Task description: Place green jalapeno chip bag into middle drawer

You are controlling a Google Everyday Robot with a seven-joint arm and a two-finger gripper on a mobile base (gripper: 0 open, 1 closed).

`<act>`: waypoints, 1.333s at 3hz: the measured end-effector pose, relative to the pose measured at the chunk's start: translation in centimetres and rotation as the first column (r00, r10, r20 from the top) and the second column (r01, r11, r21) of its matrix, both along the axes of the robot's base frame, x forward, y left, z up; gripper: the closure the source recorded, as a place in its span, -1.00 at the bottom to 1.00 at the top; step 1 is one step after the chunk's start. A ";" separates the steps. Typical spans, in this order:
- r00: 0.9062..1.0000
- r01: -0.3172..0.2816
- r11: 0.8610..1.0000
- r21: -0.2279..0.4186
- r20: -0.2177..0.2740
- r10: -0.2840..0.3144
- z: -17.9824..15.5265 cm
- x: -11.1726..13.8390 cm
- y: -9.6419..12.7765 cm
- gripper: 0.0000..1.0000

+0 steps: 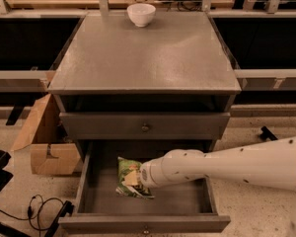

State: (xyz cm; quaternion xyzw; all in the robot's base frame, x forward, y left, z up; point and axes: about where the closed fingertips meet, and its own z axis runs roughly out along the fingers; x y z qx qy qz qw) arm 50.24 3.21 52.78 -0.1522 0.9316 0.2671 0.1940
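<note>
Robot arm reaching into an open grey drawer where a green chip bag sits.

Nearest, the middle drawer [143, 223] is open. The green jalapeno chip bag [127, 184] is inside, left of centre, on or just above the floor. Placing looks nearly done; letting go and withdrawing seem left. The gripper [139, 176] meets the bag, hidden by the wrist, so its hold cannot be told. Beyond, a white bowl [141, 14] stands on top.

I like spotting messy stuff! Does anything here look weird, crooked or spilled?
Nothing is spilled or broken. The middle drawer is open with the green jalapeno chip bag crooked inside, the gripper right at it. Beside the cabinet a cardboard box gapes open and loose cables trail on the floor.
</note>
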 end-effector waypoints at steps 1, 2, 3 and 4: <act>0.997 0.022 1.000 0.016 -0.074 -0.021 -5.1 0.0 1.8 1.00; 0.995 0.019 1.000 0.017 -0.094 -0.018 -6.1 -0.4 2.1 0.65; 0.995 0.019 1.000 0.017 -0.094 -0.018 -6.1 -0.4 2.1 0.19; 0.995 0.019 1.000 0.017 -0.094 -0.017 -6.1 -0.5 2.1 -0.29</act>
